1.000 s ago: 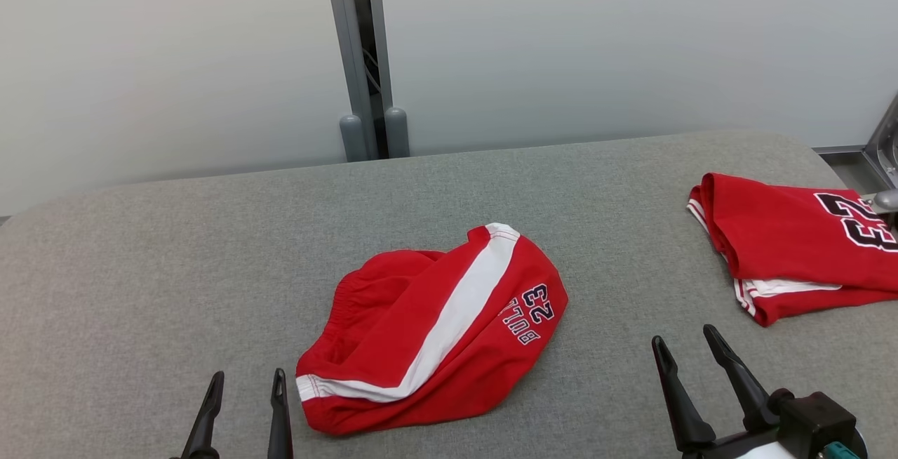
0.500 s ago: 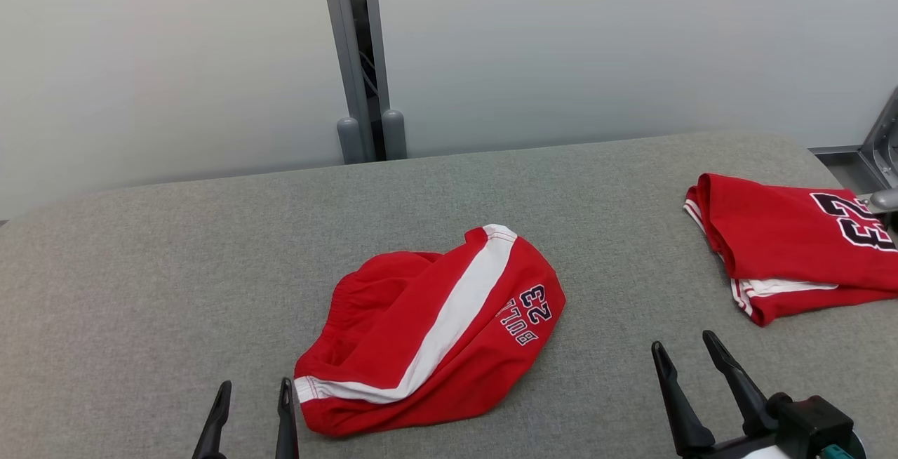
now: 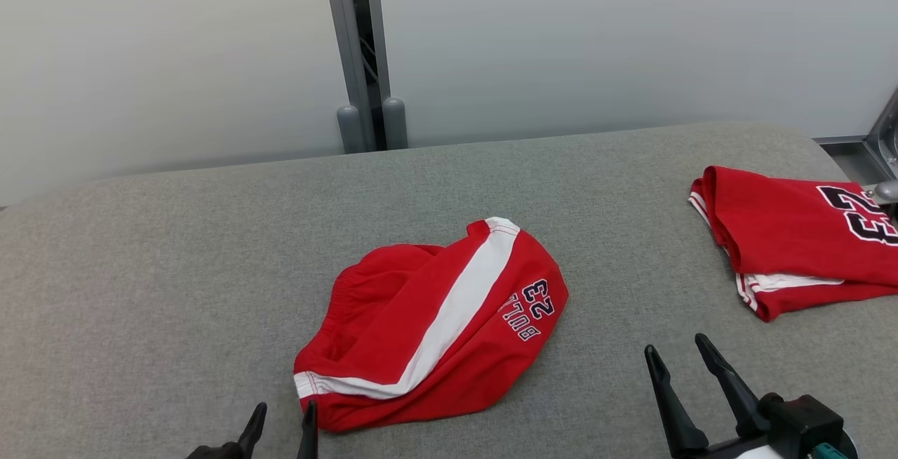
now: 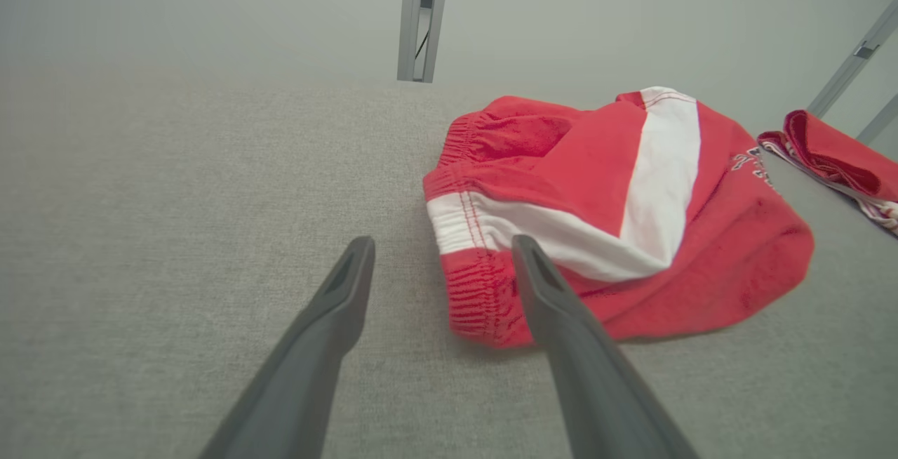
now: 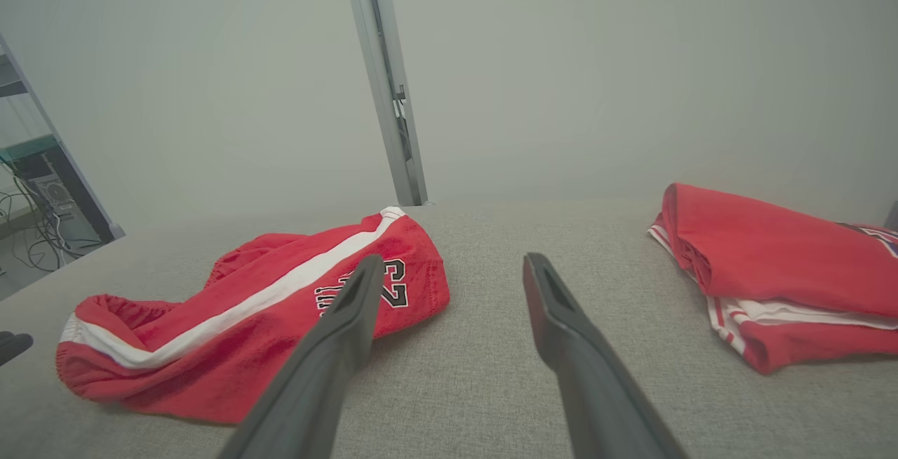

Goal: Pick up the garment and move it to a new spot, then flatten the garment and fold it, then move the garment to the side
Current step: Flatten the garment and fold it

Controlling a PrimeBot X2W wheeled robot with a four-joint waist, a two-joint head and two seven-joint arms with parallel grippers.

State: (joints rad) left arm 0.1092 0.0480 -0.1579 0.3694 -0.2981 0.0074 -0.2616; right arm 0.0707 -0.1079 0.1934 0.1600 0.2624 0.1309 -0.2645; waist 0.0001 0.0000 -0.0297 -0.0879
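Note:
The garment (image 3: 428, 326) is a pair of red shorts with a white side stripe and "BULLS 23" lettering, lying crumpled in the middle of the grey padded table (image 3: 175, 269). My left gripper (image 3: 285, 410) is open at the bottom edge, just left of the shorts' elastic waistband corner. In the left wrist view that gripper (image 4: 442, 245) has its right finger in front of the waistband end of the garment (image 4: 617, 220), with nothing between the fingers. My right gripper (image 3: 675, 345) stands open over bare table to the right of the shorts. Its wrist view shows the gripper (image 5: 454, 259) and the garment (image 5: 231, 333) to its left.
A folded red jersey (image 3: 786, 234) with a black number lies at the table's right end, also seen as the jersey (image 5: 765, 262) in the right wrist view. A grey metal post (image 3: 361, 52) stands behind the table against a pale wall. A metal frame (image 3: 885, 136) stands at the far right.
My left gripper has moved right, closer to the shorts' waistband corner, and sits lower in the head view. The head view shifted slightly. The garment and right gripper have stayed put.

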